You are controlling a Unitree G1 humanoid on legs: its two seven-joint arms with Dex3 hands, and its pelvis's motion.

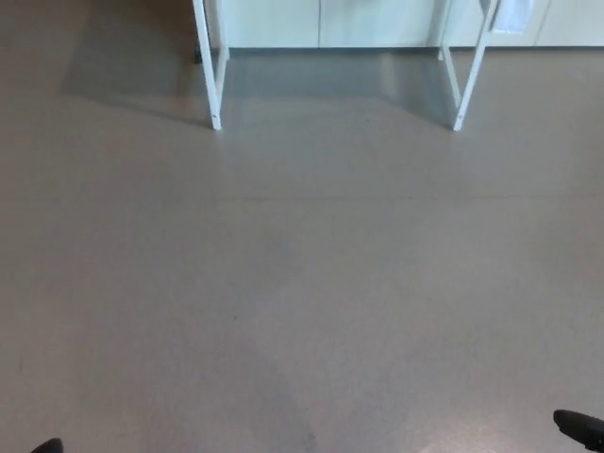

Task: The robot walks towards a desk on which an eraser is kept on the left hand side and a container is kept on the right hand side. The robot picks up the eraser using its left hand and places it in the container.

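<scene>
Surface legs (214,85) far ahead across floor (302,283) — eraser, container unseen; robot hand tips (578,427) barely visible — grip state indeterminable.

The floor (302,283) is a smooth grey sheet with a soft sheen, catching a pale glare near the bottom right and faint seams across it. The table legs (209,66) look like white painted metal, smooth and slightly glossy. The cabinets (377,24) behind them have flat, pale, matt fronts. A white paper-like tag (514,14) hangs by the right leg.
</scene>
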